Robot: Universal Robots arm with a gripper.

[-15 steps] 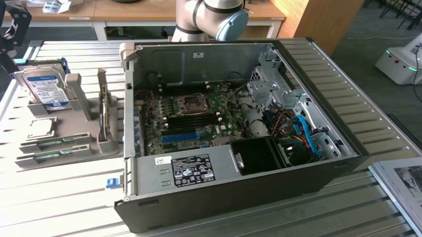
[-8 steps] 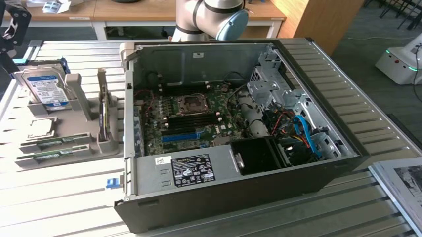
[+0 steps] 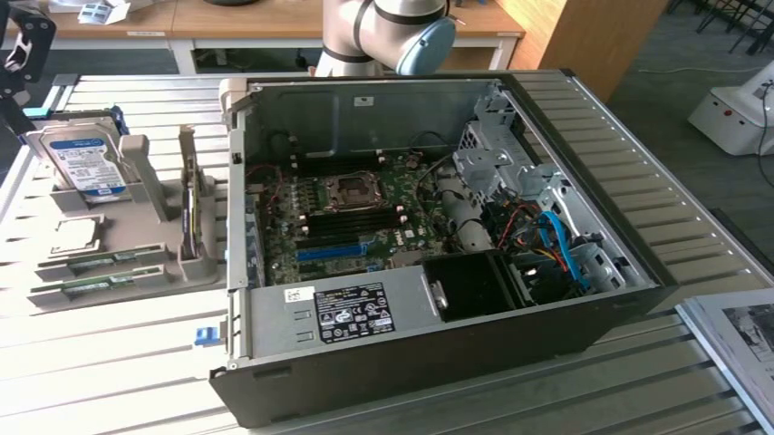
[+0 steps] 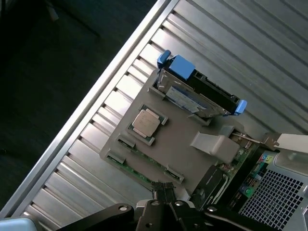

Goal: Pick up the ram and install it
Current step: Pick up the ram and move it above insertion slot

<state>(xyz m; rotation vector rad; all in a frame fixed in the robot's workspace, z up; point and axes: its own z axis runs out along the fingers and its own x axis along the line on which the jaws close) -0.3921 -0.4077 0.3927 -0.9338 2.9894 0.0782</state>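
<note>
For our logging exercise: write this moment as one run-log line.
phase: pre-grasp | ram: in grey holder, untouched | gripper: above holder's ram edge | PC case: open

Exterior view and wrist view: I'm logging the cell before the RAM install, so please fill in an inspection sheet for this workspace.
Surface: slatted metal table carrying an open PC case.
Job's things: two ram sticks lie in the grey holder, untouched; motherboard exposed in the case.
Clutter: hard drive and expansion card stand in the holder; CPU lies flat on it.
Grippers: gripper shut, empty, over the holder's edge.
Cables: blue cable and red wires inside the case.
Surroundings: wooden desks behind; printed sheet beside the case.
</note>
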